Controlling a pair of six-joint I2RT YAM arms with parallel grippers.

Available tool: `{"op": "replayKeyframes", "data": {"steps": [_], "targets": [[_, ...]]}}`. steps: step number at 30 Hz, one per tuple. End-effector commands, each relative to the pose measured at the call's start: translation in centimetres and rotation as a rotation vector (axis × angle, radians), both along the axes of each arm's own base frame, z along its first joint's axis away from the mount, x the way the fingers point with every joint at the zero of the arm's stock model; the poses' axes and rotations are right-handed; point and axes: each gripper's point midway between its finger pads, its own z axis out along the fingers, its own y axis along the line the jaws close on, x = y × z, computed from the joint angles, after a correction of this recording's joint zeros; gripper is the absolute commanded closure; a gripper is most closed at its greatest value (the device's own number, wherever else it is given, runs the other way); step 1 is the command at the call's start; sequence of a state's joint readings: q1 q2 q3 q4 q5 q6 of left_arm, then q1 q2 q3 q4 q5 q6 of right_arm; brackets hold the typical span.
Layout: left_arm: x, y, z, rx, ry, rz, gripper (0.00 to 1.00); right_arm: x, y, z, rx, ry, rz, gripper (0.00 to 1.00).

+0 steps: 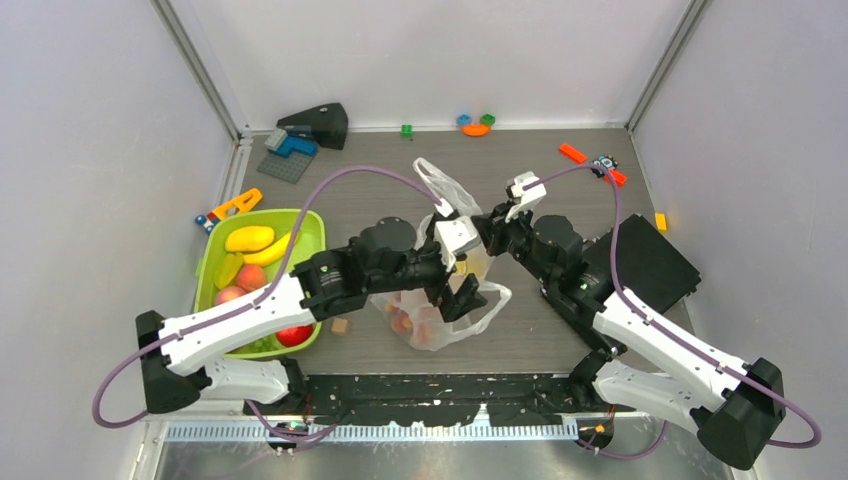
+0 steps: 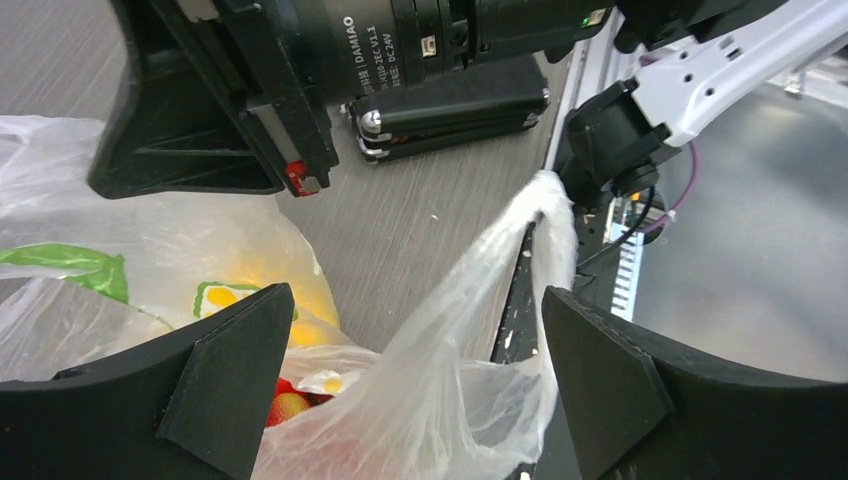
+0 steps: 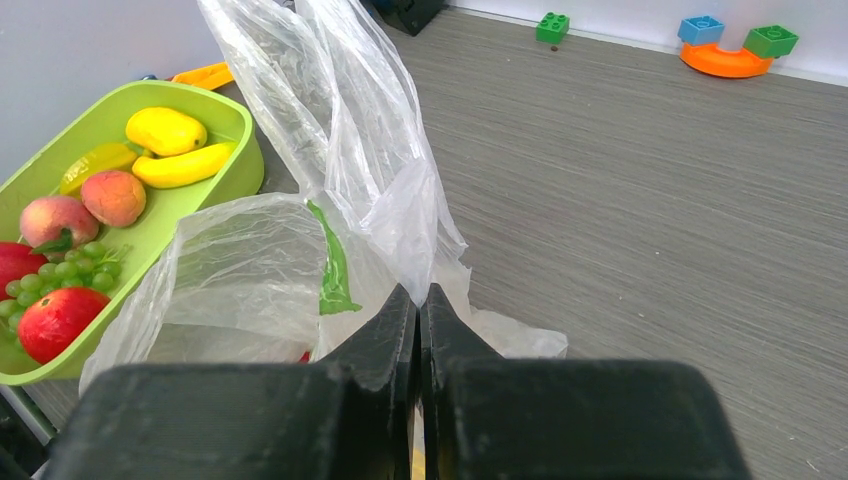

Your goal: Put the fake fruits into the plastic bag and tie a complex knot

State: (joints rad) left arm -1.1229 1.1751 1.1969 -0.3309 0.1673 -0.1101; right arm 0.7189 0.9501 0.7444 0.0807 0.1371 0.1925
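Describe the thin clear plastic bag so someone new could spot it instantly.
On the grey wood-grain table, look near the middle, just right of the lime-green plastic tray. The thin, crinkly, transparent plastic bag sits there. It is the only see-through thing, with reddish fake fruits showing inside and its upper film pinched in the shut right gripper.

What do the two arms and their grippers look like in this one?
The left arm and right arm share white link shells, black joint housings and black bases. A purple cable loops along each. The left gripper and right gripper have matte black wedge-shaped fingers. One motor housing is lettered DAMIAO.
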Motion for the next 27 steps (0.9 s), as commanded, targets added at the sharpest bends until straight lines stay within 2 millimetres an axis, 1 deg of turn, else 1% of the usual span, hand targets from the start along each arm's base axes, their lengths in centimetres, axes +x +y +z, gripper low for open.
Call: {"op": "replayKeyframes", "data": {"steps": [1,4,7,10,15,18,22,26,27], "targets": [[0.8,-1.9,2.4,-0.042,-0.101,0.048,0.01,0.3,0.3,3.0,0.060,-0.049,-0.007,0.95],[0.4,-2.8,1.8,-0.012,-0.134,0.074,0.01,0.3,0.3,3.0,0.056,-0.050,-0.009,0.95],[0.5,-3.0,1.5,0.015,-0.162,0.115,0.01,0.2,0.3,3.1,0.057,-0.050,-0.007,0.95],[0.1,-3.4,1.6,-0.017,-0.135,0.136,0.01,0.2,0.3,3.0,0.058,-0.050,-0.008,0.95],[-0.8,-4.3,1.8,-0.053,-0.102,0.122,0.01,0.2,0.3,3.0,0.060,-0.049,-0.003,0.95],[-1.1,-4.8,1.4,-0.050,-0.086,0.119,0.01,0.2,0.4,3.0,0.060,-0.048,-0.001,0.95],[-0.4,-4.8,0.4,-0.001,-0.111,0.174,0.01,0.2,0.4,3.1,0.062,-0.049,0.000,0.95],[0.4,-4.5,-0.1,0.082,-0.218,0.277,0.01,0.3,0.4,2.9,0.059,-0.046,-0.003,0.95],[0.4,-4.5,0.0,0.096,-0.235,0.292,0.01,0.3,0.4,2.9,0.058,-0.048,-0.004,0.95]]}}
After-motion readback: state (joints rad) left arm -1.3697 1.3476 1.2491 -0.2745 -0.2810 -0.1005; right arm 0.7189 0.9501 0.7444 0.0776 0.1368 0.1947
